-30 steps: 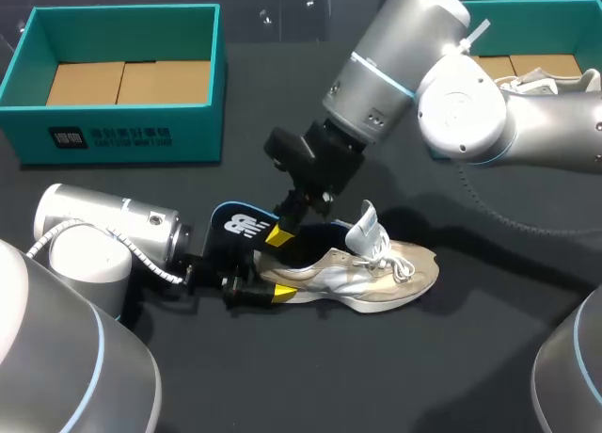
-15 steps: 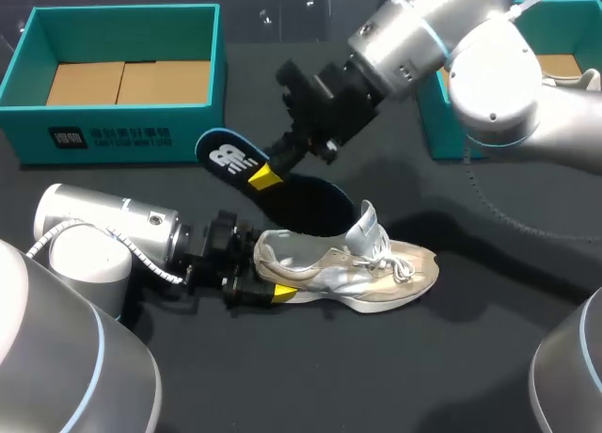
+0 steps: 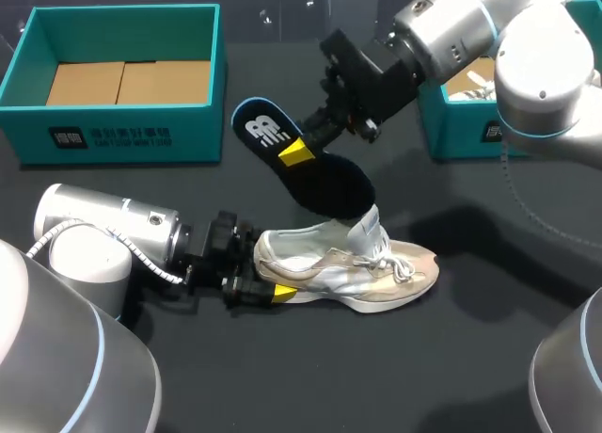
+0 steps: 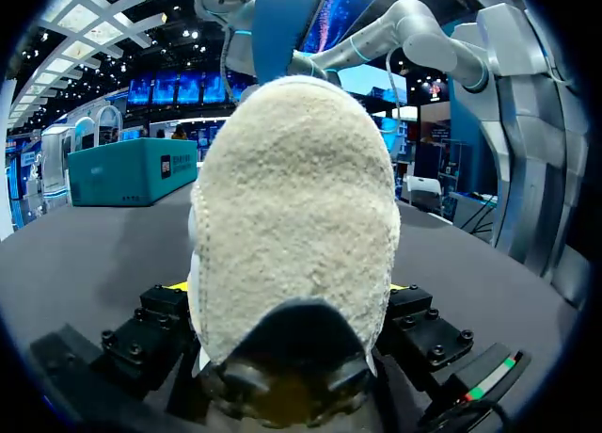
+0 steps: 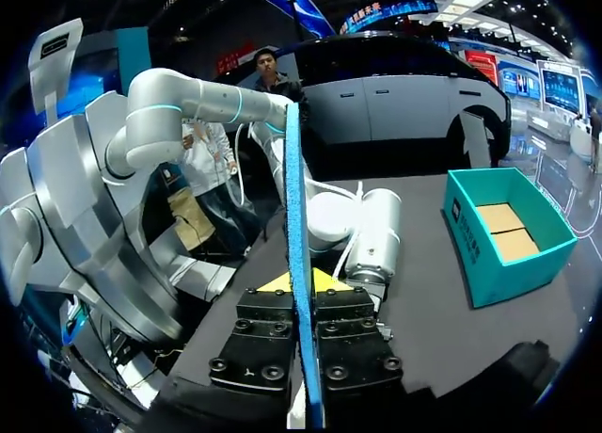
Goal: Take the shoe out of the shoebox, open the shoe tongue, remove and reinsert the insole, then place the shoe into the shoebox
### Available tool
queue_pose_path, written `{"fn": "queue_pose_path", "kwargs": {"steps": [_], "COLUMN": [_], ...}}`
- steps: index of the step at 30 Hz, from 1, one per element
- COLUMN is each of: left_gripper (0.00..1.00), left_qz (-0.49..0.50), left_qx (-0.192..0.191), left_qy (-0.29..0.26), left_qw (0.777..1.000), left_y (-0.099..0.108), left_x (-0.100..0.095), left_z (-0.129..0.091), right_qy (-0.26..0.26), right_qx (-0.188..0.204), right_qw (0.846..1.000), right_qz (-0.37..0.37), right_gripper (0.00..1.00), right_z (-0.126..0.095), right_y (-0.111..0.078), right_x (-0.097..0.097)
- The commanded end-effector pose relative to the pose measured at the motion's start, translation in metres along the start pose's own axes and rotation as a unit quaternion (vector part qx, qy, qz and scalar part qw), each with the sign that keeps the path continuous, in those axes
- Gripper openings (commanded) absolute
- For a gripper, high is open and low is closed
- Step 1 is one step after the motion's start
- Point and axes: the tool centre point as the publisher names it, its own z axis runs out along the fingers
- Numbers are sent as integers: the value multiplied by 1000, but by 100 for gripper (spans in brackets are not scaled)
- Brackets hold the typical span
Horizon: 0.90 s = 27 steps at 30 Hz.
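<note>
A beige and white shoe (image 3: 362, 268) sits upright on the black table, its tongue standing up. My left gripper (image 3: 259, 268) is shut on the heel, one yellow-tipped finger on each side. The left wrist view is filled by that heel (image 4: 296, 198) between the fingers. My right gripper (image 3: 296, 151) is shut on the dark insole (image 3: 315, 179) with a white logo. It holds the insole tilted in the air above and behind the shoe, clear of it. In the right wrist view the insole (image 5: 295, 226) shows edge-on, blue, between the shut fingers.
A teal shoebox (image 3: 122, 132) with a cardboard floor stands at the back left. A second teal box (image 3: 466, 132) stands at the back right, partly behind my right arm, with something white inside. My right arm hangs over the table's middle.
My right gripper has pulled the insole out of the shoe and carried it up and towards the back right. The left gripper and the shoe have stayed put.
</note>
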Motion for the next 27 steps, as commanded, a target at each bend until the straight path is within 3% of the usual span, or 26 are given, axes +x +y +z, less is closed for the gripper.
{"fn": "queue_pose_path", "kwargs": {"steps": [1,5,10,22,27], "left_gripper": [0,0,0,0,0], "left_qz": [0,0,0,0,0], "left_qx": [-1,-1,-1,-1,-1], "left_qy": [0,0,0,0,0], "left_qw": [1000,1000,1000,1000,1000], "left_y": [2,2,2,2,2], "left_x": [-1,-1,-1,-1,-1], "left_z": [2,2,2,2,2], "right_qy": [-40,-63,-77,-77,-107], "right_qx": [-35,-56,-109,-109,-154], "right_qw": [999,996,989,989,973], "right_qz": [6,29,69,69,138], "right_gripper": [0,0,0,0,0], "right_z": [-27,-49,-74,-74,-85], "right_y": [13,35,52,52,41], "right_x": [24,39,63,63,81]}}
